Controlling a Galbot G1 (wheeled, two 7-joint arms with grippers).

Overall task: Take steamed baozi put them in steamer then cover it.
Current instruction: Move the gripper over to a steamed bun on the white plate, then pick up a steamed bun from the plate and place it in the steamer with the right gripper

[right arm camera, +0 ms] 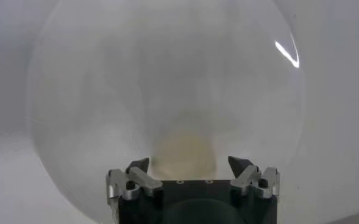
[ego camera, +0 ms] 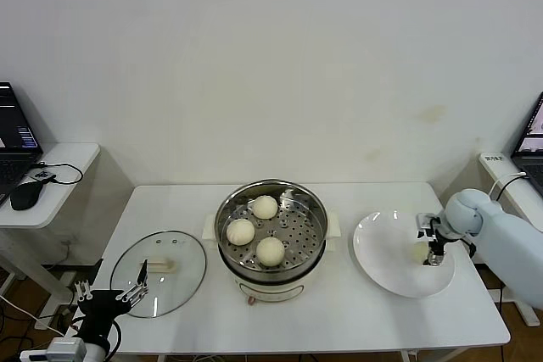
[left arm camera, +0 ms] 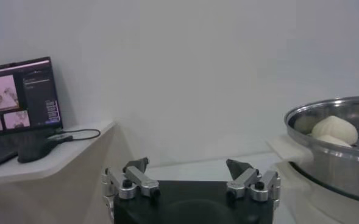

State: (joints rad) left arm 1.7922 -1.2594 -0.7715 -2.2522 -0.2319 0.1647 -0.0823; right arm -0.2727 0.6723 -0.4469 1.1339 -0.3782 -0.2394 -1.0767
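Note:
The steamer (ego camera: 271,239) stands mid-table and holds three baozi (ego camera: 265,207) (ego camera: 241,231) (ego camera: 271,251) on its perforated tray. A fourth baozi (ego camera: 418,252) lies on the white plate (ego camera: 382,252) at the right. My right gripper (ego camera: 434,249) is down over it and open. In the right wrist view the baozi (right arm camera: 182,149) sits between the spread fingers of the right gripper (right arm camera: 189,162), untouched. The glass cover (ego camera: 159,273) lies flat on the table at the left. My left gripper (ego camera: 110,292) waits open and empty at the cover's near edge. The left wrist view shows it (left arm camera: 187,164) with the steamer (left arm camera: 337,158) beyond.
A side table (ego camera: 59,175) at the far left carries a laptop (ego camera: 13,137) and a mouse (ego camera: 25,195). Another laptop (ego camera: 533,137) stands at the far right. The plate lies close to the table's right edge.

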